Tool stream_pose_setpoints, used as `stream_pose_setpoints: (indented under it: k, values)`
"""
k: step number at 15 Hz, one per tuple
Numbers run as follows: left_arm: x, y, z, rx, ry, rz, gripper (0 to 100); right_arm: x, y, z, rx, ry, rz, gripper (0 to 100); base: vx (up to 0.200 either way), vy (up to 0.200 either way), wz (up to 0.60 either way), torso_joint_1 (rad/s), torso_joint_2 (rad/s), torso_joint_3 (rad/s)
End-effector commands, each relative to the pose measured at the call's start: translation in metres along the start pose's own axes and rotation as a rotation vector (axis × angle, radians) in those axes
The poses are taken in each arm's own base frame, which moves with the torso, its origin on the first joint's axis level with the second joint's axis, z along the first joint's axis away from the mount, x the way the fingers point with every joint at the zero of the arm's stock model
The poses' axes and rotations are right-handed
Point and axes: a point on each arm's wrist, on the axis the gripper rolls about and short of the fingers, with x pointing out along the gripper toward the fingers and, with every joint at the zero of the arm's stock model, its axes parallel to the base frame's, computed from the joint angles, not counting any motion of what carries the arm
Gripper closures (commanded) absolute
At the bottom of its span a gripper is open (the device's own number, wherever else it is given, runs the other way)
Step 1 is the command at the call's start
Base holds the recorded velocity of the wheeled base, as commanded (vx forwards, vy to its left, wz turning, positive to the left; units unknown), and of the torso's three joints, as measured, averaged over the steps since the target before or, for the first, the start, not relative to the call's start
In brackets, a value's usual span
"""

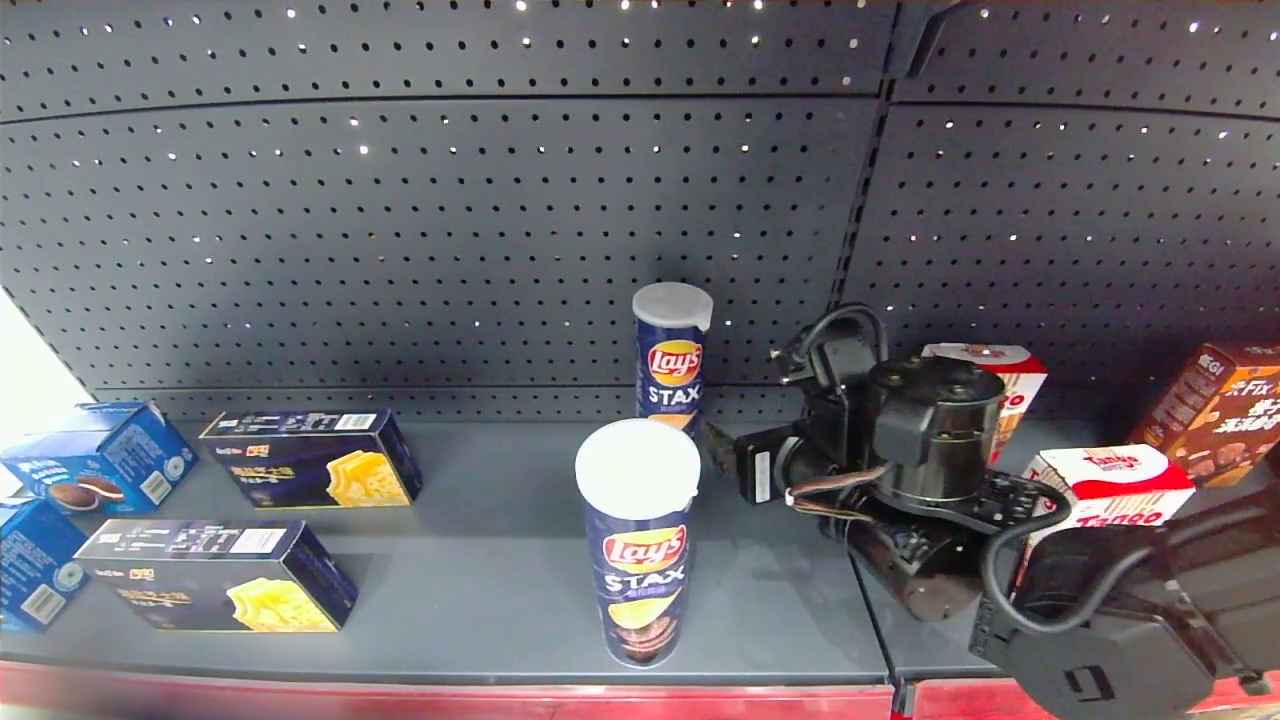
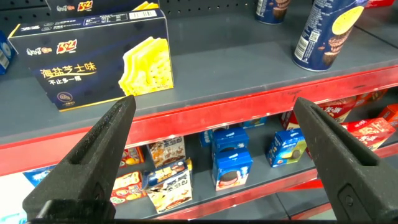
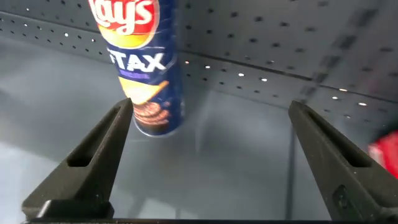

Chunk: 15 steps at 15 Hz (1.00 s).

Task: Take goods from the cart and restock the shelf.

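Over on the right side of the shelf [image 1: 480,560], the right gripper [image 3: 209,112] sits w/ its jaws spread wide and nothing between them. The back can [image 1: 672,355] stands just ahead of it, right by one finger [image 3: 93,162]. Can't tell if they actually touch.

The left gripper [image 2: 214,104] is just as wide open and empty, hanging out in front of the shelf's red lip [image 2: 249,102]. Fingers on both are black wedges, matte and a bit grainy, tapering to blunt tips.

Both cans are tall round tubes, glossy dark-blue wrap, flat white plastic lids, both upright. The back can is up against the pegboard [image 1: 400,230]. The front can [image 1: 638,540] is near the lip, more or less straight in front of the other, well apart.

The shelf is smooth grey sheet metal. The pegboard is dark w/ rows of small holes.

Other stuff, all cardboard:
- 2 dark-blue cracker boxes [image 1: 312,457] lying flat on the left half, one behind the other
- blue cookie boxes [image 1: 95,455] at the far left edge
- white/red wafer boxes [image 1: 1110,485] beside the right arm
- brown box [image 1: 1215,410] at the far right, tilted

The lower shelf [image 2: 186,208] has more small boxes, mostly blue ones standing up.
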Motion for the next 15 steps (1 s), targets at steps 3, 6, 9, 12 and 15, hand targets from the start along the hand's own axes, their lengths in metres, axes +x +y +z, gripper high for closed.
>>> stream_pose_setpoints:
  k: [3, 6, 9, 12, 15]
  values:
    - [0.0, 0.0, 0.0, -0.001, 0.0, 0.001, 0, -0.033, -0.017, 0.012, 0.015, -0.027, 0.004, 0, 0.0, 0.0, 0.0, 0.0, 0.0, 0.0]
    - [0.0, 0.0, 0.0, -0.001, 0.0, 0.001, 0, -0.052, -0.026, 0.022, 0.032, -0.061, 0.009, 0, 0.0, 0.0, 0.0, 0.0, 0.0, 0.0]
    - [0.0, 0.0, 0.0, -0.001, 0.0, 0.001, 0, -0.083, -0.034, 0.023, 0.034, -0.074, 0.078, 0, 0.0, 0.0, 0.0, 0.0, 0.0, 0.0]
    - [0.0, 0.0, 0.0, -0.001, 0.0, 0.001, 0, -0.11, -0.044, 0.028, -0.017, -0.111, 0.106, 0, 0.0, 0.0, 0.0, 0.0, 0.0, 0.0]
    - [0.0, 0.0, 0.0, -0.001, 0.0, 0.002, 0, -0.16, -0.077, 0.031, -0.101, -0.202, 0.103, 0, 0.0, 0.0, 0.0, 0.0, 0.0, 0.0]
